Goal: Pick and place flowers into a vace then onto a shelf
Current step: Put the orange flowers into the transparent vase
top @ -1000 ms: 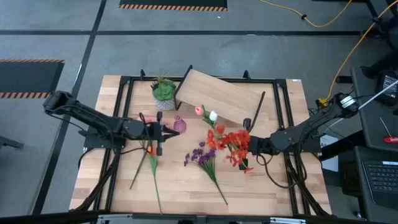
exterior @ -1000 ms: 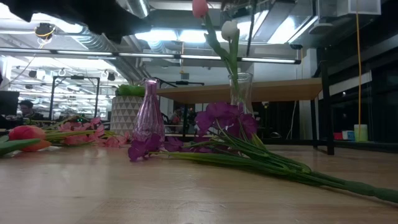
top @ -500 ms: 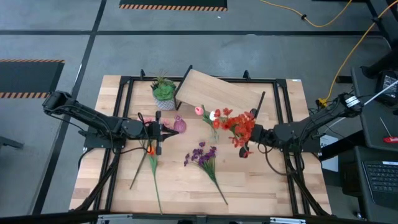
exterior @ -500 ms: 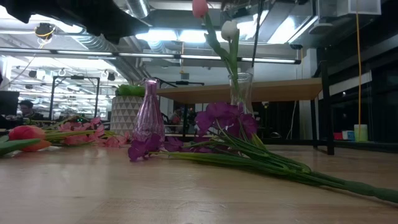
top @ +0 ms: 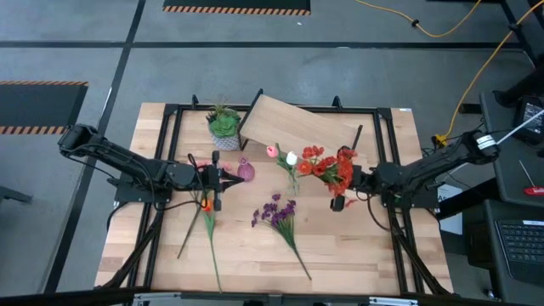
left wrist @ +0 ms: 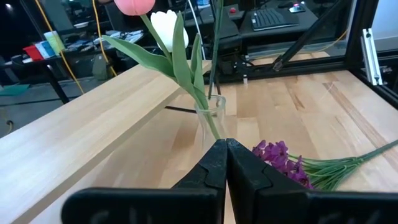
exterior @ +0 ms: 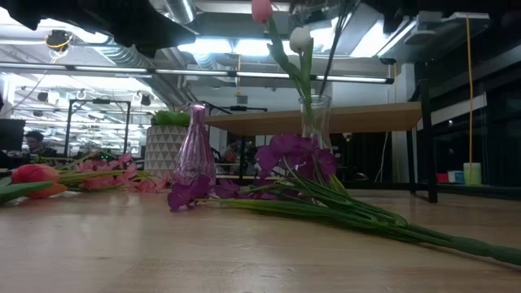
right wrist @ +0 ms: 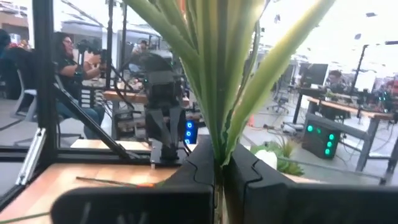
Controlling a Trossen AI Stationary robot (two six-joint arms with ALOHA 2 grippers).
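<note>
My right gripper (top: 348, 181) is shut on a bunch of red flowers (top: 327, 166), held just right of the clear glass vase (left wrist: 210, 121). That vase stands in front of the shelf (top: 297, 127) and holds a pink and a white tulip (top: 280, 155). A dark stalk (left wrist: 214, 50) slants down to the vase's mouth. My left gripper (top: 223, 177) is shut and empty, beside the small pink vase (top: 245, 170). Purple flowers (top: 276, 212), an orange tulip (top: 204, 204) and pink blossoms (exterior: 114, 172) lie flat on the table. My right gripper pinches the red flowers' green stalks and leaves (right wrist: 217, 124) between its two fingers, coming about level from the table's right side. The bunch is lifted clear of the table, blossoms on top. Its thin lower stalk (exterior: 330, 57) slants down to the clear vase's mouth.
A spiky green plant in a white pot (top: 223, 127) stands near the shelf's left end. The shelf's black legs (exterior: 423, 138) rise behind the clear vase. A black frame (top: 170, 127) borders the table. Bare tabletop (top: 357, 246) lies near the front right.
My right gripper has moved toward the table's far edge and slightly right, carrying the red flowers from above the near middle of the table to beside the clear vase. The bunch's stalk now shows above the vase's mouth in the low view.
</note>
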